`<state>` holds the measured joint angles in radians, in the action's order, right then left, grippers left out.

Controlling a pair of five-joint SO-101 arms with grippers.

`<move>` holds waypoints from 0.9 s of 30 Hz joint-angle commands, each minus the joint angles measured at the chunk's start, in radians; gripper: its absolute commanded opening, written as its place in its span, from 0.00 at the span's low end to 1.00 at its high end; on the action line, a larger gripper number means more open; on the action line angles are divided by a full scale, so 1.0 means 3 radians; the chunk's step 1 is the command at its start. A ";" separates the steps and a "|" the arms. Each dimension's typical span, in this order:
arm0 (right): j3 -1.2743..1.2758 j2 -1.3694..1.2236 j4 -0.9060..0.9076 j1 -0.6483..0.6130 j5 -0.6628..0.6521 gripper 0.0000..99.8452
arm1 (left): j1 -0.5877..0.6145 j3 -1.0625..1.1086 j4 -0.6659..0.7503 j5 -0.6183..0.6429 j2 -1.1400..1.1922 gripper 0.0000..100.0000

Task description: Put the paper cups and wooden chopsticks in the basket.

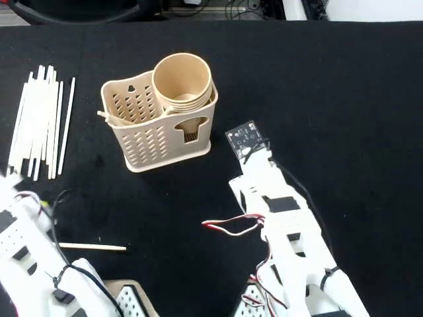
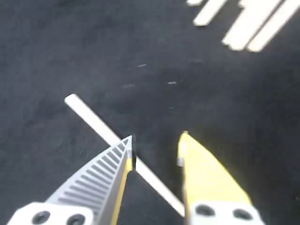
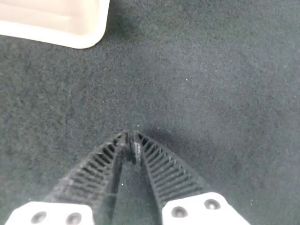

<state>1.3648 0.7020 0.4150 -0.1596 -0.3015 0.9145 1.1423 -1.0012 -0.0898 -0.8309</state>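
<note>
A beige slotted basket (image 1: 158,142) stands on the black cloth, with a stack of paper cups (image 1: 183,82) in its right compartment and one chopstick (image 1: 109,119) leaning in its left one. A single wooden chopstick (image 1: 92,246) (image 2: 101,126) lies flat near the left arm (image 1: 26,257). My left gripper (image 2: 156,141) hangs open just above it, and the stick runs under the grey finger (image 2: 123,149) into the gap. My right gripper (image 3: 130,138) is shut on nothing, low over the cloth in front of the basket's corner (image 3: 70,28).
A loose pile of several white chopsticks (image 1: 39,122) (image 2: 248,23) lies at the far left of the table. The right arm (image 1: 277,211) stretches from the front edge toward the basket. Bare black cloth covers the right half.
</note>
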 commanded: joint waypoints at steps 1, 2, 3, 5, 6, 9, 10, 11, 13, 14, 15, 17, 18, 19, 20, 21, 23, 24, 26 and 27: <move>-0.0018 0.0095 -0.0051 -0.0020 -0.0026 0.01 | 0.0580 0.0059 0.0092 -0.0041 0.0010 0.20; -0.0018 0.0095 -0.0051 -0.0020 -0.0026 0.01 | 0.0662 0.0156 0.0230 -0.0097 0.0010 0.20; -0.0013 0.0095 -0.0051 -0.0020 -0.0026 0.01 | 0.0698 0.0253 0.0348 -0.0138 0.0015 0.20; -0.0013 0.0095 -0.0046 -0.0020 -0.0026 0.01 | 0.0708 0.0427 0.0537 -0.0164 0.0051 0.20; -0.0013 0.0090 -0.0046 -0.0020 -0.0026 0.01 | 0.0724 0.0427 0.0588 -0.0164 0.0092 0.20; -0.0013 0.0090 -0.0036 -0.0020 -0.0026 0.01 | 0.0734 0.0309 0.0614 -0.0164 0.0363 0.20; -0.0013 0.0090 -0.0036 -0.0020 -0.0026 0.01 | 0.0734 0.0228 0.0619 -0.0153 0.0511 0.20; -0.0013 0.0095 -0.0036 -0.0026 -0.0026 0.01 | 0.0729 0.0125 0.0604 -0.0148 0.0690 0.19; -0.0013 0.0095 -0.0036 -0.0026 -0.0026 0.01 | 0.0729 -0.0084 0.0598 -0.0082 0.1095 0.19; -0.0013 0.0095 -0.0036 -0.0026 -0.0026 0.01 | 0.0729 -0.0187 0.0598 -0.0036 0.1304 0.19; -0.0013 0.0095 -0.0036 -0.0026 -0.0026 0.01 | 0.0713 -0.0289 0.0598 -0.0015 0.1499 0.19; -0.0013 0.0095 -0.0036 -0.0026 -0.0026 0.01 | 0.0647 -0.0468 0.0598 -0.0005 0.1857 0.19; -0.0013 0.0095 -0.0036 -0.0026 -0.0026 0.01 | 0.0621 -0.0534 0.0598 0.0000 0.2020 0.19; -0.0013 0.0095 -0.0036 -0.0026 -0.0026 0.01 | 0.0591 -0.0601 0.0598 0.0020 0.2133 0.19; -0.0013 0.0095 -0.0036 -0.0026 -0.0026 0.01 | 0.0591 -0.0657 0.0598 0.0036 0.2209 0.19; -0.0013 0.0095 -0.0036 -0.0026 -0.0026 0.01 | 0.0596 -0.0693 0.0598 0.0046 0.2245 0.17; -0.0013 0.0095 -0.0036 -0.0026 -0.0026 0.01 | 0.0596 -0.0703 0.0598 0.0066 0.2256 0.13; -0.0013 0.0095 -0.0036 -0.0026 -0.0026 0.01 | 0.0596 -0.0713 0.0598 0.0066 0.2256 0.11; -0.0013 0.0095 -0.0036 -0.0026 -0.0026 0.01 | 0.0565 -0.0724 0.0598 0.0066 0.2256 0.08; -0.0013 0.0095 -0.0036 -0.0026 -0.0026 0.01 | 0.0534 -0.0724 0.0598 0.0066 0.2240 0.08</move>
<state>1.3648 0.7020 0.4150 -0.1596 -0.3015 1.0925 0.9567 -0.8355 -0.0836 -0.1788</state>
